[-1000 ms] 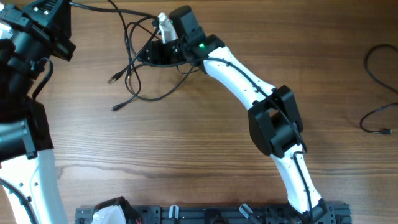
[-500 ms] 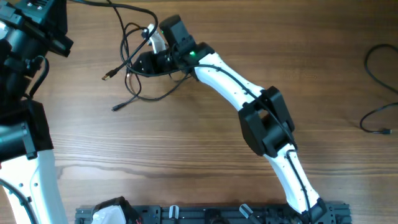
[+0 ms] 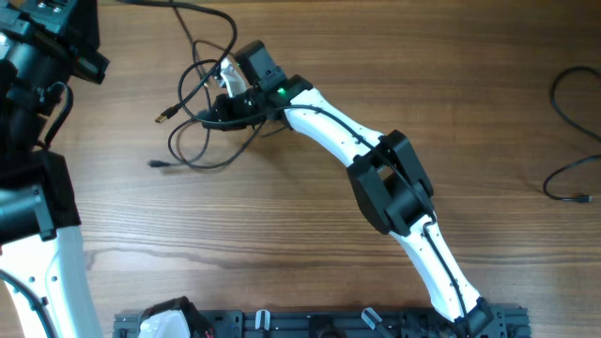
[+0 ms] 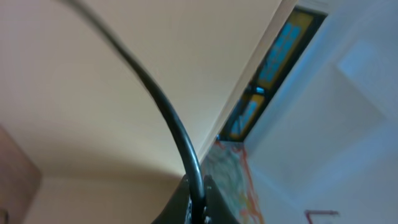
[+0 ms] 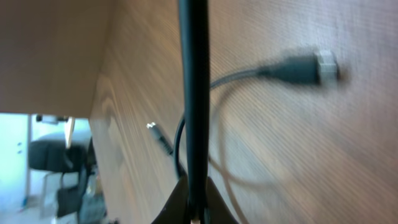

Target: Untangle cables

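Note:
The cables point(image 3: 202, 113) are thin black cords lying in tangled loops at the table's upper left, with plug ends at the left point(image 3: 164, 115) and lower left point(image 3: 155, 164). My right gripper point(image 3: 216, 103) reaches into the loops and is shut on one strand point(image 5: 194, 93); past it on the wood lie two plugs point(image 5: 305, 67) point(image 5: 160, 138). My left gripper point(image 4: 198, 202) is lifted off the table, facing a wall, and shut on a black cable point(image 4: 168, 118). In the overhead view that cable point(image 3: 174, 7) runs from the top left edge into the tangle; the left fingers are hidden there.
Another thin black cable point(image 3: 575, 141) lies loose at the table's right edge. The left arm's black and white body point(image 3: 38, 141) fills the left side. A black rail point(image 3: 319, 324) runs along the front edge.
My right gripper has lowered into the tangle and shut on a strand. The loops and plug ends have been pushed left and down. The left arm has held still.

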You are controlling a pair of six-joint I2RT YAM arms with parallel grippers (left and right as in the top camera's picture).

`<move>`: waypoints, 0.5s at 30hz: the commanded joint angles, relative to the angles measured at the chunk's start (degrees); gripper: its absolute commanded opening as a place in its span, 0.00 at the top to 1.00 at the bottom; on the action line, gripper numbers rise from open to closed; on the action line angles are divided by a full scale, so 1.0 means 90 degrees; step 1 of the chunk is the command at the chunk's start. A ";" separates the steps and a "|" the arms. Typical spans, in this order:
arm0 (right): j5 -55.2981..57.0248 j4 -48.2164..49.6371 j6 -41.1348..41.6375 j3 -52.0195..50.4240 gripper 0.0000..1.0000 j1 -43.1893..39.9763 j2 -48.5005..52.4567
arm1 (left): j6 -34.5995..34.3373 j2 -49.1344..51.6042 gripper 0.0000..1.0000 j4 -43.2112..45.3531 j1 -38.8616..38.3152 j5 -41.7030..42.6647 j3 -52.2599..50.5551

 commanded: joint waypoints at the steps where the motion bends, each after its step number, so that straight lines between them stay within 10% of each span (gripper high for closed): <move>1: -0.0464 -0.0874 -0.0704 -0.0005 0.96 -0.0233 -0.0151 | 0.1090 -0.0080 0.96 -0.0590 -0.0010 -0.1382 0.0032; 7: 0.0435 -0.2786 -0.1564 -0.0005 0.96 -0.0714 -0.0750 | 0.2205 -0.0017 0.96 -0.2516 -0.0010 -0.3985 0.0032; 15: 0.2412 -0.3971 -0.2057 -0.0005 0.96 -0.1367 -0.2300 | 0.4741 0.0238 0.96 -0.3932 -0.0017 -0.4002 0.0032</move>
